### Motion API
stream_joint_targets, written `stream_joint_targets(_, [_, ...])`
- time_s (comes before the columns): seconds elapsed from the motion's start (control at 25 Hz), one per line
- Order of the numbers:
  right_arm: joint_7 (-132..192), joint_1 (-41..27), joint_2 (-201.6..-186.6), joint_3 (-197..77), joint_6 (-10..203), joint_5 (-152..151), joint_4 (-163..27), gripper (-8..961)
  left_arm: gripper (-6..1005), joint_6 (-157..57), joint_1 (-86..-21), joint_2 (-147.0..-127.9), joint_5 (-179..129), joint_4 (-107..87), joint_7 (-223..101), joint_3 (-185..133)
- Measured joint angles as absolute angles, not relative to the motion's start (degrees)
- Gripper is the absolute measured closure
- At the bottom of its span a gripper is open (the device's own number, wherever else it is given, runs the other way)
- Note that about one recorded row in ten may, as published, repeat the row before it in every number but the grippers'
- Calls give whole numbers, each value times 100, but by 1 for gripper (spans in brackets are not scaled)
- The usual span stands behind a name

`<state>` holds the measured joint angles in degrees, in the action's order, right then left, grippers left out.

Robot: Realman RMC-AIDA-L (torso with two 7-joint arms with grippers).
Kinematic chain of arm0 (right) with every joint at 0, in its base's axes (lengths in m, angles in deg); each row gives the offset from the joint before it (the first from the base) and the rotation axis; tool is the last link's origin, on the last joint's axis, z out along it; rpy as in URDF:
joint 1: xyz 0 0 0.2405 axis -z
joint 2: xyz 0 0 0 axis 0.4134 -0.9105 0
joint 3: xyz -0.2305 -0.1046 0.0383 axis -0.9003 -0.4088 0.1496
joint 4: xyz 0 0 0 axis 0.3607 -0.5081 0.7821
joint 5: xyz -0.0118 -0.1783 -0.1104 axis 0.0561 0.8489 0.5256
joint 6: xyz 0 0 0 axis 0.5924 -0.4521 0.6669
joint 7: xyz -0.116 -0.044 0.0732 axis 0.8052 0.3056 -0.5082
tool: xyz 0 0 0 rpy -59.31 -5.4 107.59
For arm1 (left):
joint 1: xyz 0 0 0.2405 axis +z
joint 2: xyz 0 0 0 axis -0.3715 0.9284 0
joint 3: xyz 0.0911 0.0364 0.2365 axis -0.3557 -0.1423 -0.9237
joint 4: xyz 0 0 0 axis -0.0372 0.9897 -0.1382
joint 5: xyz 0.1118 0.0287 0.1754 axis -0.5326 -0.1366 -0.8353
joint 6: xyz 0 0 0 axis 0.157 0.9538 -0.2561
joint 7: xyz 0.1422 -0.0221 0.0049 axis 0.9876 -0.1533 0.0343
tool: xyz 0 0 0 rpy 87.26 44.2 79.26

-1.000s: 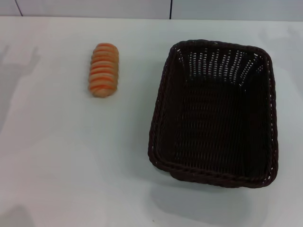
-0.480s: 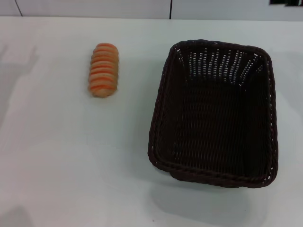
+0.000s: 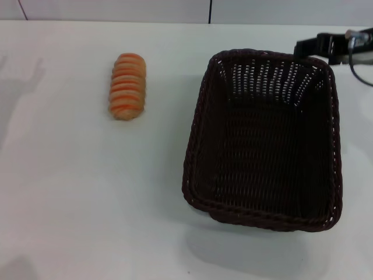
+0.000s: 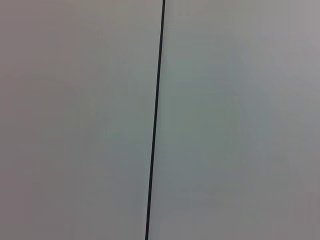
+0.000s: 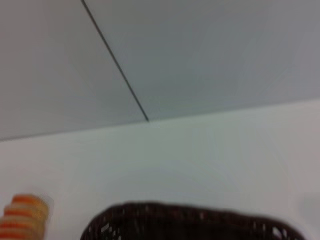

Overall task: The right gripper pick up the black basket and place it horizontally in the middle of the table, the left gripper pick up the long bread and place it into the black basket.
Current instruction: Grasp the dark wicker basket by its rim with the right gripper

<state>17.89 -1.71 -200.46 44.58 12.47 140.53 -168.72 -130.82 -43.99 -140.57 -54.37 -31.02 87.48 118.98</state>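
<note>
Black basket [image 3: 265, 140] sits on the desk [image 3: 87, 204], right half, long axis running near edge to far edge, nothing in it. Long bread [image 3: 127, 86] lies left of it, well apart, toward the far edge. My right gripper [image 3: 317, 45] hovers at the basket's far right corner; jaw opening: cannot tell. Left gripper not in view.

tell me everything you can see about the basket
The basket is a large rectangular one of dark brown-black woven wicker, with open-weave sloping sides and a braided rim. It is empty and sits upright on the white table, on the right side, its long axis running away from the robot. The bread lies apart to its left. The right gripper hangs just beyond its far right corner; whether they touch cannot be told.
</note>
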Motion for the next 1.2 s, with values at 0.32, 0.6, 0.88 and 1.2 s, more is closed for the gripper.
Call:
stream_joint_targets(0.32, [1269,-350,-20041,4229,486,15022,-17161,223,138,-13072,-4387,-14056,-5444,-3133,8748,11888])
stream_joint_targets(0.6, [1230,-434,-20040,4194,172,15105,-17146,224,138,-13077,-4369,-14056,-5443,-3227,8751,11821])
stream_joint_targets(0.88, [1184,-370,-20052,3998,215,15079,-17013,226,138,-13088,-4361,-14056,-5442,-3228,8754,11816])
stream_joint_targets(1.2, [1097,-377,-20063,3727,471,15072,-16609,224,138,-13087,-4336,-14056,-5442,-3227,8757,11807])
